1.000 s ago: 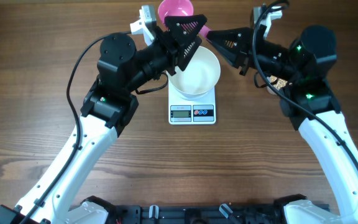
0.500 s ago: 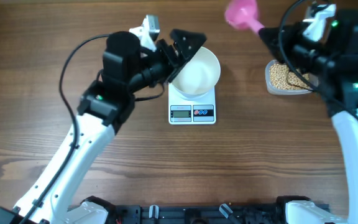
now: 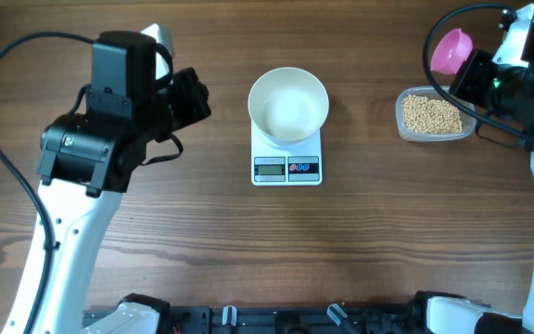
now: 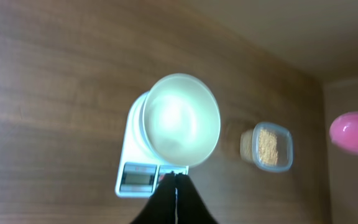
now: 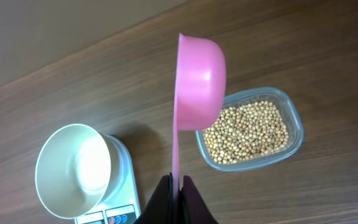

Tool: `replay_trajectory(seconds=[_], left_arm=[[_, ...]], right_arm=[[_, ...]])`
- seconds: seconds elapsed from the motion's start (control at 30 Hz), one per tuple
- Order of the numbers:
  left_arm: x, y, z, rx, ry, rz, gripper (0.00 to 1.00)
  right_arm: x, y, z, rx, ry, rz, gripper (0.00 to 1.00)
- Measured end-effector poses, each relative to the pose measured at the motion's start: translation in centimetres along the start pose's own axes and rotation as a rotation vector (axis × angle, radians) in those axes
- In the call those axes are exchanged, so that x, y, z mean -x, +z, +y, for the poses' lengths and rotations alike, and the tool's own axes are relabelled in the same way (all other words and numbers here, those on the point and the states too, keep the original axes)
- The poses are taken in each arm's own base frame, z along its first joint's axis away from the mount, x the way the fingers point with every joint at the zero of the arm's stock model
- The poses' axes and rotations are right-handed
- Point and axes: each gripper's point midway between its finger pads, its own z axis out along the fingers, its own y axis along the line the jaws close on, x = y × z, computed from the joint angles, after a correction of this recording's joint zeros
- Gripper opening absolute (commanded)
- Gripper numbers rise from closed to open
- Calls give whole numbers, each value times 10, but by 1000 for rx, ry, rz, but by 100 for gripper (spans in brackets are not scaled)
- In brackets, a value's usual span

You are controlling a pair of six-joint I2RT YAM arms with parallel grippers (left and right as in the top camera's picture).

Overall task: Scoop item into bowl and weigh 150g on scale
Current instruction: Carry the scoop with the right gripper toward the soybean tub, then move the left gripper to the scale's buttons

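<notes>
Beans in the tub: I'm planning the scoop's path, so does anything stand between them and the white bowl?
Nothing visible does. Only bare table lies between the beans in their tub and the bowl on the scale. The right gripper holds the pink scoop near the tub; the left gripper is off on the bowl's other side.

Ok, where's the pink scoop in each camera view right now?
Overhead: pink scoop at the top right, above the bean tub in the picture.
Left wrist: pink scoop at the right edge, right of the bean tub.
Right wrist: pink scoop at centre, turned on edge, its handle running down into the right gripper.
Shared landmark: the white bowl on the scale.
</notes>
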Motion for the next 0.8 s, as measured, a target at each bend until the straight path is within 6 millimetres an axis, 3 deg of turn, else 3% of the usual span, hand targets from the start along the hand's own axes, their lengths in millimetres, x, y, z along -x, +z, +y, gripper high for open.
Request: replay_trajectory(seconds=[0.07,0.23,0.3,0.4,0.5,0.57,0.63,0.73,0.8], left_arm=[[-18,6,-1,9,21,73,4],[-83,59,-4,33,119,272,4],[-101,66,-5,39,158,319,4],[-100,62,-9,6,165,323,4],[-80,35,-13,-74,142,252,4],[-85,31,-28,-142,186,227,4],[-110,55,-32,-172,232,262,4],[-145,95,-19,-155,255,330,4],[-145,102,-29,-211,262,320,4]], right_arm=[[3,0,-3,-18,-10,-15,4],[8,0,-9,-57,-56,-37,4],[8,0,-10,-60,-63,-38,4],[8,-1,-11,-67,-89,-37,4],[7,0,-12,-73,-113,-31,4],[7,2,-12,-75,-116,-25,4],[5,10,-14,-80,-115,-5,4],[4,15,-15,-82,-114,8,4],[4,15,-15,-82,-114,7,4]])
